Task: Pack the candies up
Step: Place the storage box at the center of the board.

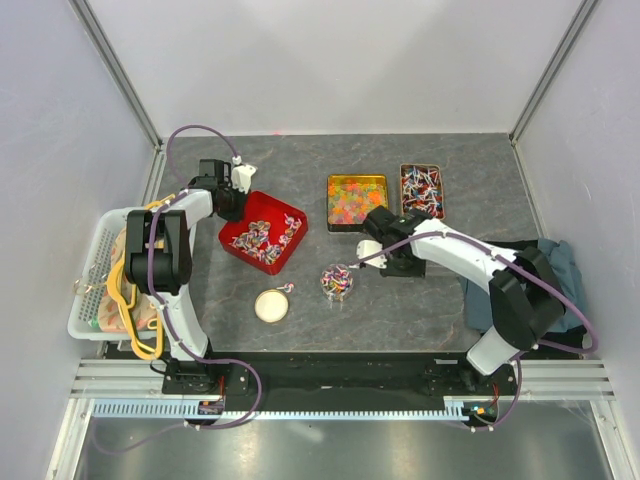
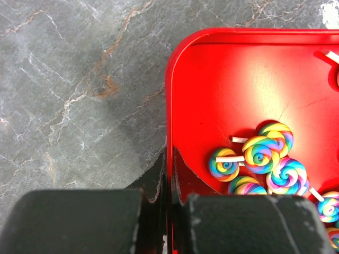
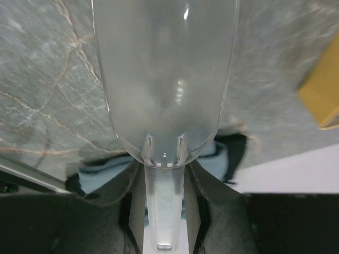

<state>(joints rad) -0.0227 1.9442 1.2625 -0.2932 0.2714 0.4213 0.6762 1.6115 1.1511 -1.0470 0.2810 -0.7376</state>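
The candies are small wrapped sweets in red, white and purple, filling a brown tin at the back right. A clear cup in the middle holds mixed sweets. My left gripper is shut on the left rim of a red tray; the left wrist view shows its fingers pinching the rim, with rainbow swirl lollipops inside. My right gripper stands between the cup and the tins. In the right wrist view it is shut on the handle of a clear, empty scoop.
A yellow tin of gummy sweets stands left of the brown tin, whose corner shows in the right wrist view. A round lid lies near the cup. A white basket sits at the left edge, a blue cloth at the right.
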